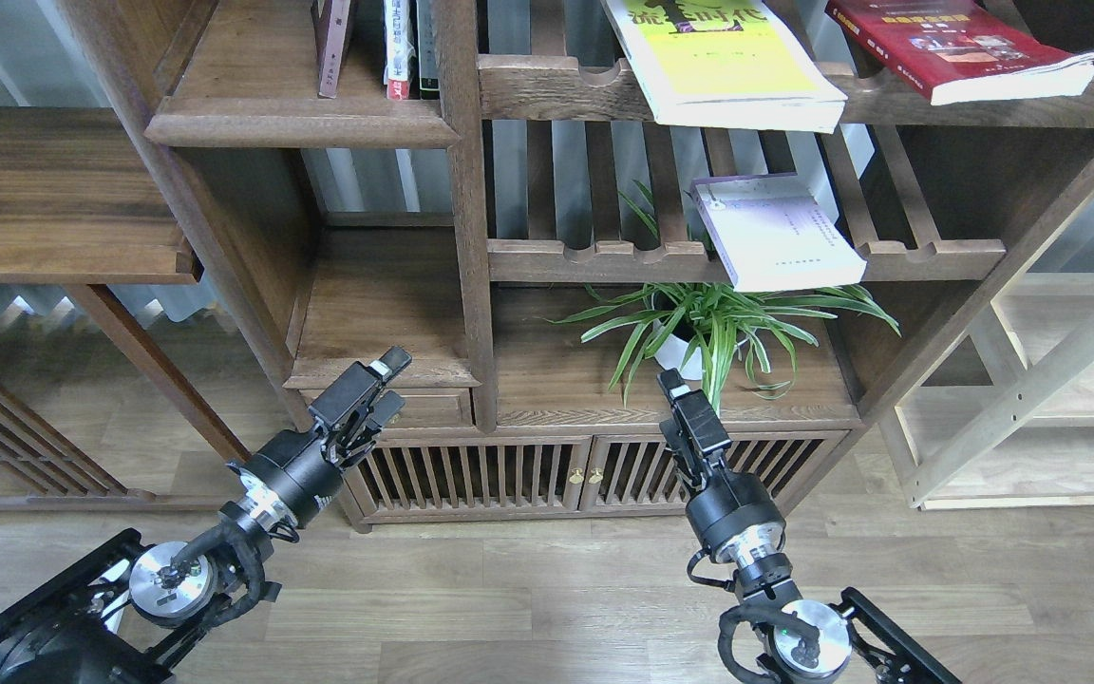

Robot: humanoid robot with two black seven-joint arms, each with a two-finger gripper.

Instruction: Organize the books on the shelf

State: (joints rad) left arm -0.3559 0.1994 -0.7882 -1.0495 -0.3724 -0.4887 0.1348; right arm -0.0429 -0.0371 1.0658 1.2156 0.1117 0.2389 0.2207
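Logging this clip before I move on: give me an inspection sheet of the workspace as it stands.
Surface: dark solid shelf upper left, already holding upright books.
Job's things: yellow-green book and red book lie on the upper slatted rack; lavender-white book on the lower rack, overhanging.
Clutter: potted spider plant on the cabinet top.
Grippers: left gripper and right gripper low, holding nothing.
Cables: black loops at both wrists.
Surroundings: wood floor, pale rack at right.

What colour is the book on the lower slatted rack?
Pale lavender-white book, clearest in head view.
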